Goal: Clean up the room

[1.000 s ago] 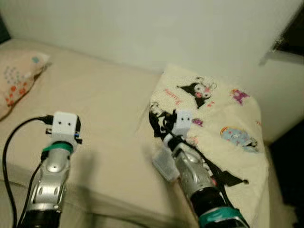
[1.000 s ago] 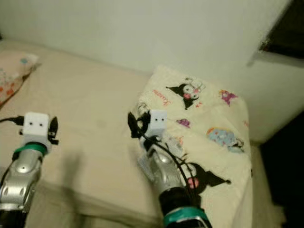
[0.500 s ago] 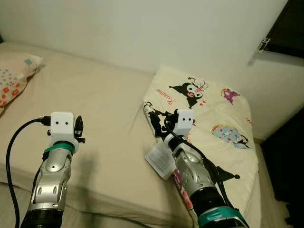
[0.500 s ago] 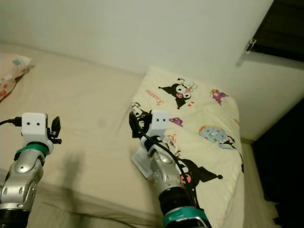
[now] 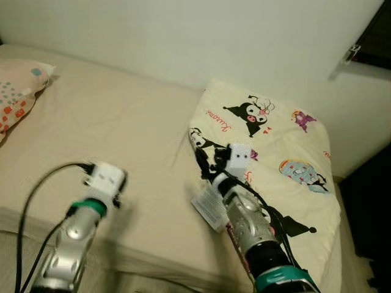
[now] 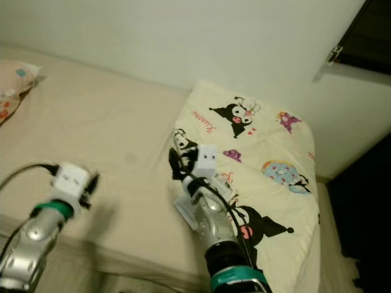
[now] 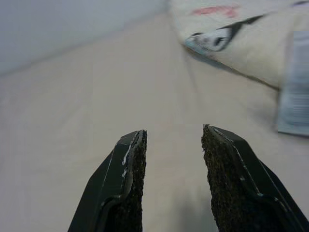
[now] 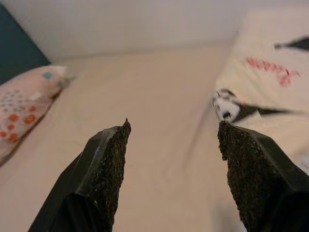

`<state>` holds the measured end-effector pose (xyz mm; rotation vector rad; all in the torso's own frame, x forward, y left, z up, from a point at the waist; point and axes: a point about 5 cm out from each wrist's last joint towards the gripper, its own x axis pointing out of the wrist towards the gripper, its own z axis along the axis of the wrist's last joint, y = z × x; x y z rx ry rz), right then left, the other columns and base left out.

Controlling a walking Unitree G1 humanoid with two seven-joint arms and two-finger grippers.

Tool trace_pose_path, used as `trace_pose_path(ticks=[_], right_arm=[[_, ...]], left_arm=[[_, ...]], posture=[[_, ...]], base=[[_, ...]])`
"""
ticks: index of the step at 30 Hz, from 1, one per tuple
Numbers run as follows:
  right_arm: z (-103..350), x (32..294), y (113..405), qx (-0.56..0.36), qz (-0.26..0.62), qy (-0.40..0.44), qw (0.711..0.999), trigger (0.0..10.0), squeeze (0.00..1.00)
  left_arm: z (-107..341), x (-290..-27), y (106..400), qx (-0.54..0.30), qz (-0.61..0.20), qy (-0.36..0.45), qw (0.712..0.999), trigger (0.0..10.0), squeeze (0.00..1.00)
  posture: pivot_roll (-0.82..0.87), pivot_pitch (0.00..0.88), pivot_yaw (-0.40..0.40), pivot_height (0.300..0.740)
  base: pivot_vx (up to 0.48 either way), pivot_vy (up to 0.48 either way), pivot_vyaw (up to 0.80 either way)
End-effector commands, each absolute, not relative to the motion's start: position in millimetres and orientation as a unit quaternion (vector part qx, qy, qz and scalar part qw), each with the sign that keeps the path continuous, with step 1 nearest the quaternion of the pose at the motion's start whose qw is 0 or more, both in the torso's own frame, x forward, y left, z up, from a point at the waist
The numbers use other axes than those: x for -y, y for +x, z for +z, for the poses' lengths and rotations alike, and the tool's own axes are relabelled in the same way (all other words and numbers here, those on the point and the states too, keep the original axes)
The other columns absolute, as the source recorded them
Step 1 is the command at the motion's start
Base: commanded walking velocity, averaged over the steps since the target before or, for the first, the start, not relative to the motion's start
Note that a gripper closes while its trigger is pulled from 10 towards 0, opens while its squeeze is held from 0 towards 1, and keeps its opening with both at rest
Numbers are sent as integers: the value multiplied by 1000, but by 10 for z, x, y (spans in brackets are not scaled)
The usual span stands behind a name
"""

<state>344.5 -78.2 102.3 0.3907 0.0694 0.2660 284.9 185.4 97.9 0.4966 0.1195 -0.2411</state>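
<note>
Since both the left gripper and right gripper hang parted and empty, the blanket at 2 o'clock could bunch if pinched thin.

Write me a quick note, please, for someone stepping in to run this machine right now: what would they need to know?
Left pincer: open, holding nothing, over the bare beige mattress.
Right pincer: open, holding nothing, at the near edge of the folded cartoon-print blanket.
Its white tag hangs by the right wrist.
Dotted pillow lies at the far left of the bed.
Done: nothing gripped yet.
Left: probably tidying the blanket and pillow.
</note>
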Motion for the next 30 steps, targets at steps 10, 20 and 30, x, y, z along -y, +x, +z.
trace_pose_path(ticks=[10, 20, 30], right_arm=[[870, 818, 3388, -62, 109, 197, 972, 10000, 0], [881, 787, 3390, -58, 121, 185, 974, 10000, 0], [872, 788, 3386, -59, 123, 177, 975, 10000, 0]], left_arm=[[989, -1844, 2888, -72, -48, 90, 992, 10000, 0], [1034, -1906, 2902, -54, -27, 69, 996, 10000, 0], [1048, -1902, 2893, -56, -23, 51, 997, 10000, 0]], posture=[[211, 16, -38, 740], [216, 17, -44, 740], [215, 23, -48, 740]], base=[[0, 0, 0], [-74, 0, 0], [-370, 0, 0]])
